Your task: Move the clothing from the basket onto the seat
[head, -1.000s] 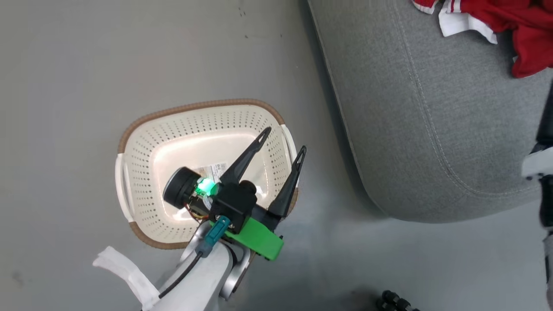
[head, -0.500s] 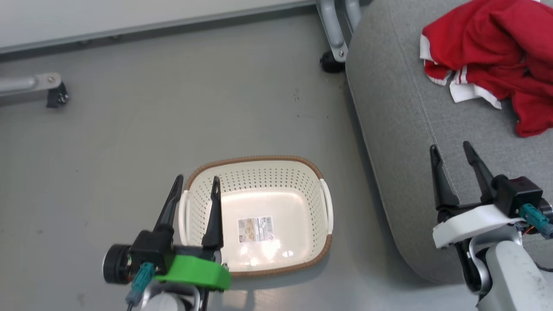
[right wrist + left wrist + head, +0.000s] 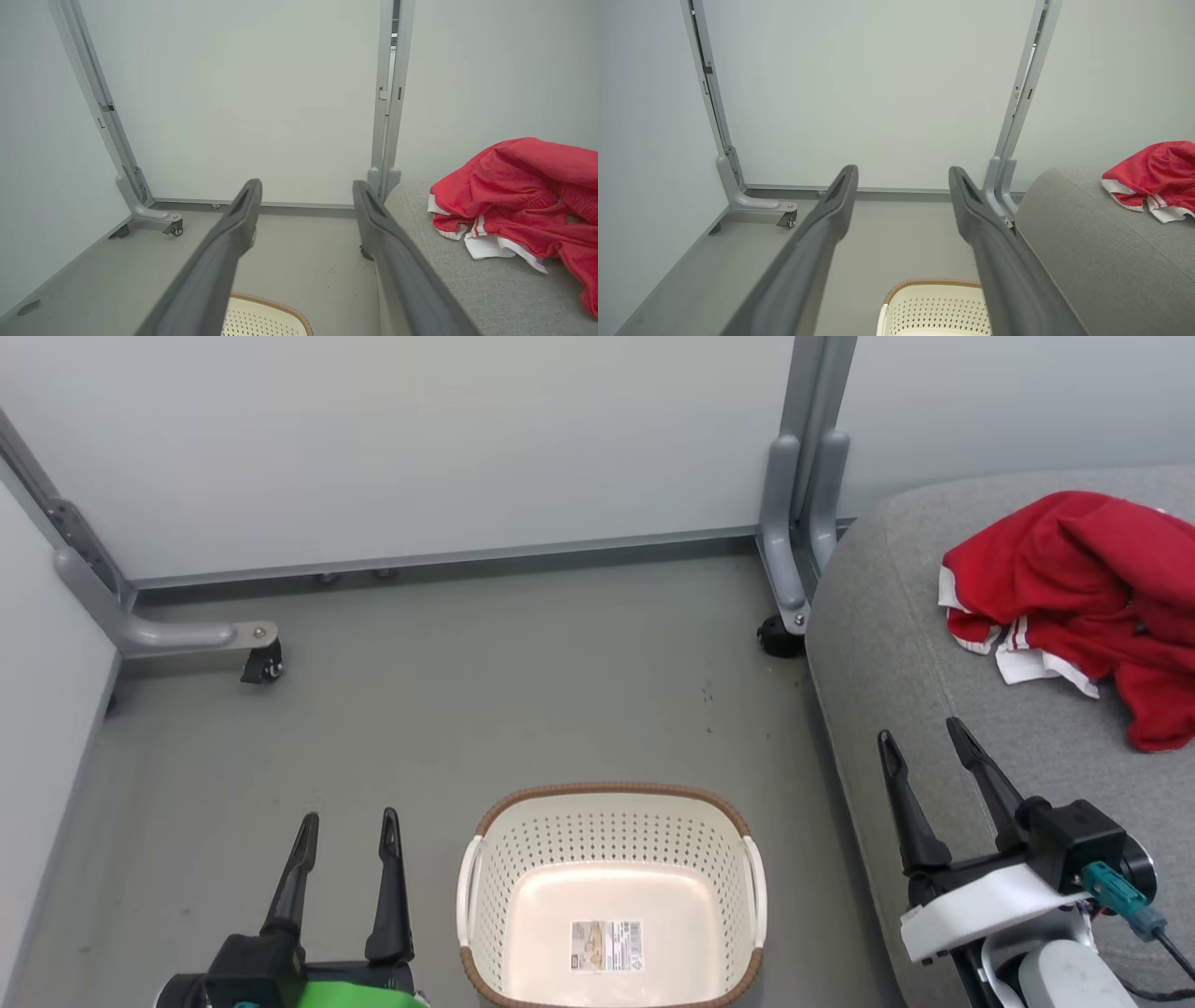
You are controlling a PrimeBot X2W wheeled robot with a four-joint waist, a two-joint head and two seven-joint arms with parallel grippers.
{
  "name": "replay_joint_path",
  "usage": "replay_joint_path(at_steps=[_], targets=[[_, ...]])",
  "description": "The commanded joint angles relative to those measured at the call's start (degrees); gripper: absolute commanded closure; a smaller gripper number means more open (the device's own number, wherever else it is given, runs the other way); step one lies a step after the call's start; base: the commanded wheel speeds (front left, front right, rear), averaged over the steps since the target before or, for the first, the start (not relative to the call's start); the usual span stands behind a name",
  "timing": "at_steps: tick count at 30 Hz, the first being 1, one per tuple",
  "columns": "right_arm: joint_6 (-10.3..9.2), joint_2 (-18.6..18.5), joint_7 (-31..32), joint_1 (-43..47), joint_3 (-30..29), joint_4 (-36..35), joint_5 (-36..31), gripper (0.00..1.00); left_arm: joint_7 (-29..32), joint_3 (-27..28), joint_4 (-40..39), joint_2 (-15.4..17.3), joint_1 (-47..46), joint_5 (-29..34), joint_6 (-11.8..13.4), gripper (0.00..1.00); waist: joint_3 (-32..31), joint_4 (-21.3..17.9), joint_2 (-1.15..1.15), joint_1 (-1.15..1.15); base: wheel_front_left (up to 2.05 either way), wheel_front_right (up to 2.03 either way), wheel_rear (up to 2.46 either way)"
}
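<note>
Two hands are seen, each with two long dark fingers. The left hand point(image 3: 348, 819) is held released, its fingers point(image 3: 289, 887) spread apart with nothing between them, high above the floor point(image 3: 513, 700) and just to the left of the basket point(image 3: 607, 790). The right hand point(image 3: 920, 731) is likewise held released and grasps nothing; it is seen over the near edge of the seat point(image 3: 887, 644), and whether the fabric is touched cannot be told.

One basket is set on the floor between the two hands, close beside the seat. Two white side handles are counted on it, the left handle point(image 3: 468, 896) and the right handle point(image 3: 755, 887), and one paper label point(image 3: 607, 945) is stuck on its bottom.

The clothing point(image 3: 1074, 569) is laid on the seat as one crumpled red heap with white trim and striped edging, well apart from the right hand and from the basket. Whether one garment or two make up the heap cannot be told.

Beyond, grey metal legs are seen against the pale wall, one at the left and a pair side by side at the right, with a black castor seen at each place: the left castor point(image 3: 263, 665) and the right castor point(image 3: 778, 640), the latter just beside the seat's corner.
</note>
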Motion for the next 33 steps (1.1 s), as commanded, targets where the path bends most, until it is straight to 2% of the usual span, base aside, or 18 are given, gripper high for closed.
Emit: replay_joint_path(at_steps=[1, 11, 26, 27, 31, 33], targets=[[-0.06, 0.3, -0.2, 1.7, -0.3, -0.3, 0.0, 0.00, 0.1, 0.5, -0.5, 0.0, 1.2, 1.1, -0.5, 0.00, -2.3, 1.3, 0.00, 0.01, 0.00, 0.00, 0.00], [-0.06, 1.3, -0.2, 7.5, -1.0, -0.2, -1.1, 0.00, 0.1, 2.2, -0.4, -0.2, 3.3, 4.5, -1.9, 0.00, -3.0, 0.3, 0.00, 0.01, 0.00, 0.00, 0.00], [-0.06, 1.5, -0.2, 7.4, 0.7, 0.5, -2.2, 0.00, 0.0, 1.9, 1.0, -0.2, 2.8, 4.6, -1.2, 0.00, -2.5, -0.9, 0.00, 0.01, 0.00, 0.00, 0.00], [0.00, 1.6, 0.0, 7.3, 0.7, 0.5, -2.1, 1.00, 0.0, 1.8, 0.9, -0.3, 2.8, 4.1, -1.4, 1.00, -2.5, -0.9, 0.00, 0.01, 0.00, 0.00, 0.00], [0.01, 1.8, 0.1, 7.7, 1.1, 2.3, -1.7, 1.00, 0.0, 1.4, 2.8, -0.3, 2.9, 3.8, -1.5, 1.00, -2.5, -0.9, 0.00, 0.01, 0.00, 0.00, 0.00], [0.01, 1.8, 0.5, 7.5, 0.9, 2.2, 0.7, 1.00, 0.4, 1.6, 2.7, -0.2, 2.7, 1.4, -1.6, 1.00, -2.4, -0.9, 0.00, 0.01, 0.00, 0.00, 0.00]])
